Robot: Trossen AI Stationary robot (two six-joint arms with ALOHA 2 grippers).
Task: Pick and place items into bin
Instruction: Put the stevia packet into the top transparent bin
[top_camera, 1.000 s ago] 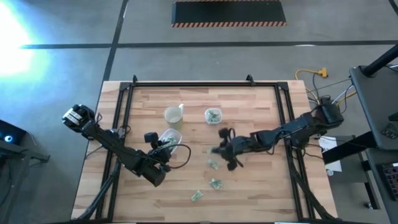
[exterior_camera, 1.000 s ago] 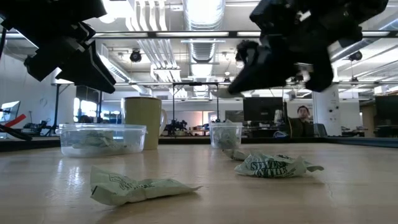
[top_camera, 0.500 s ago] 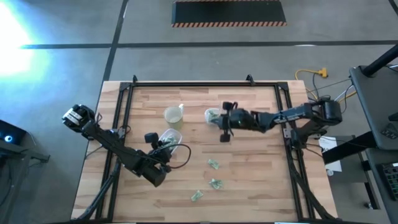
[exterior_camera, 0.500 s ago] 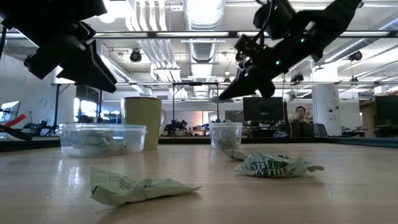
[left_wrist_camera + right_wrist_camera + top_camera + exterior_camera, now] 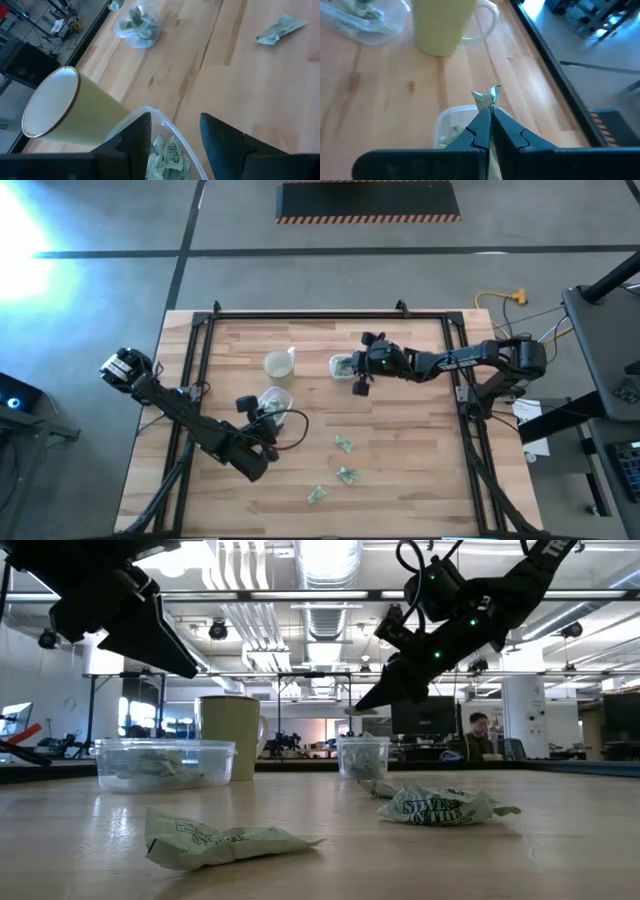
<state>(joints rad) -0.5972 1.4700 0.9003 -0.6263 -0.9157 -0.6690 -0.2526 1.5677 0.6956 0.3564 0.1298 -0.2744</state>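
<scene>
Right gripper moved across to the small bin, fingers pinched on a wrapped piece above its rim, left gripper spread over the larger bin, three pieces left on the table.

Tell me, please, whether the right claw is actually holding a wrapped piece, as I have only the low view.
Observer: Yes. The right wrist view shows the right claw shut on a crinkled wrapped piece.
Operator: Is it near the small clear container?
Observer: In the right wrist view, the small clear container sits just beneath the piece.
Operator: And the left claw?
Observer: The left wrist view shows the left claw open above the wider clear container, which holds wrapped pieces and sits beside the yellowish cup.
</scene>
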